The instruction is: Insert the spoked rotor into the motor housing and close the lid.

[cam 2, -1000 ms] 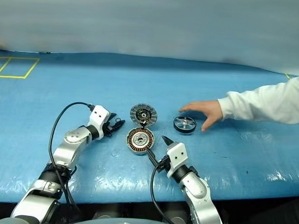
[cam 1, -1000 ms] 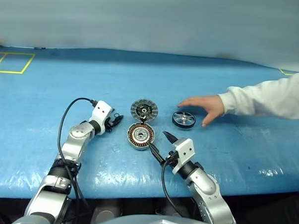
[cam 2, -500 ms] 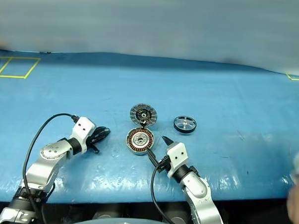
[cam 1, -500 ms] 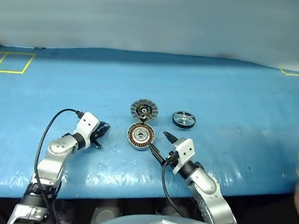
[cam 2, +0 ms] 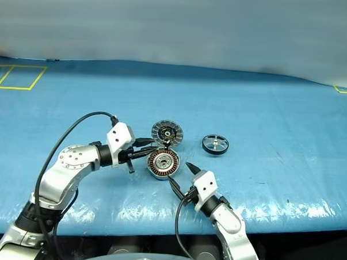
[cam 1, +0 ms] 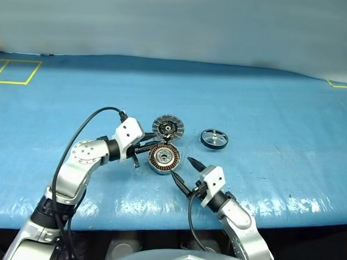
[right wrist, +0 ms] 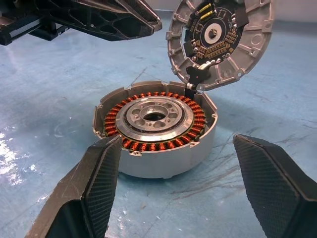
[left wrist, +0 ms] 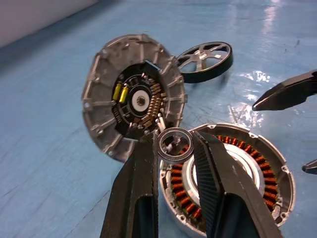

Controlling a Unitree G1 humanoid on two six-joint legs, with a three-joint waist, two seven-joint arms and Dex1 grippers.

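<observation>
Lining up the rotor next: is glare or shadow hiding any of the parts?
Left eye view: glare streaks the blue sheet near its front edge, off the parts. Left wrist view: bright patches beside the spoked rotor; motor housing windings and the small ring in the left hand unobscured. Right wrist view: lid evenly lit, no shadow over it.

The two head views looked forward and down from above the robot's arms onto the blue worktop [cam 1: 267, 105], far enough back to take in its far edge at twelve o'clock. Both shared the same middle ground: the motor housing [cam 1: 163, 158], the lid [cam 1: 167, 127] just beyond it and the spoked rotor [cam 1: 213, 138] at about two o'clock from the housing. The left wrist view sat very close, looking along the left claw [left wrist: 174, 145] over the housing toward lid and rotor. The right wrist view looked low and near between the right claw [right wrist: 173, 163] fingers at the housing and lid.
</observation>
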